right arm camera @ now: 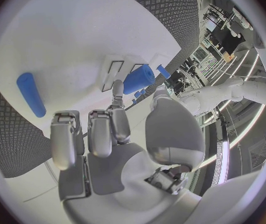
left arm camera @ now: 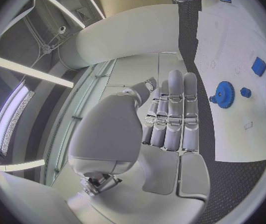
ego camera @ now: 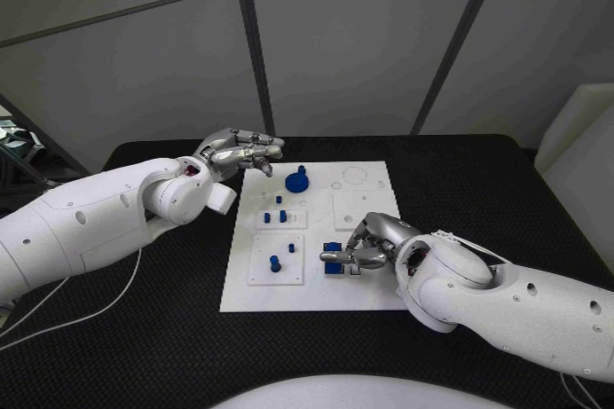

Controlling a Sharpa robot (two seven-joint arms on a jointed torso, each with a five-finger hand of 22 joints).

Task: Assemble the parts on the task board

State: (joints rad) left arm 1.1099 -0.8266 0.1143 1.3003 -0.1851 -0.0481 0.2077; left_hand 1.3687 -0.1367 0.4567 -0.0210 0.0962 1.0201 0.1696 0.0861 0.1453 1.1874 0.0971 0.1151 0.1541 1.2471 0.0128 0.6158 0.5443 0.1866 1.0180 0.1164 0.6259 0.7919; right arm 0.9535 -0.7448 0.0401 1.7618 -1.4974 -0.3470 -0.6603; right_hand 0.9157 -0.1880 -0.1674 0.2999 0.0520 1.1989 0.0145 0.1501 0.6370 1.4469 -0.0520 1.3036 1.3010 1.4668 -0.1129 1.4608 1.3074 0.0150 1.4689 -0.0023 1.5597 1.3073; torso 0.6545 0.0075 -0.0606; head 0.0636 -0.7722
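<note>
The white task board (ego camera: 371, 183) lies in the middle of the black table. On its far part a blue gear (ego camera: 297, 182) stands, also seen in the left wrist view (left arm camera: 223, 91). Small blue pegs (ego camera: 274, 263) stand in sockets along its left half. My right hand (ego camera: 368, 242) is low over the board's near right part and pinches a blue cylinder (right arm camera: 139, 78) between thumb and a finger, next to slots in the board. Another blue cylinder (right arm camera: 31, 93) lies flat on the board. My left hand (ego camera: 240, 152) hovers beyond the board's far left corner, fingers curled in, holding nothing.
The black table (ego camera: 486, 187) stretches wide on both sides of the board. A white cable (ego camera: 96, 307) runs across the table under my left arm. A pale box edge (ego camera: 582, 134) stands off the table's right side.
</note>
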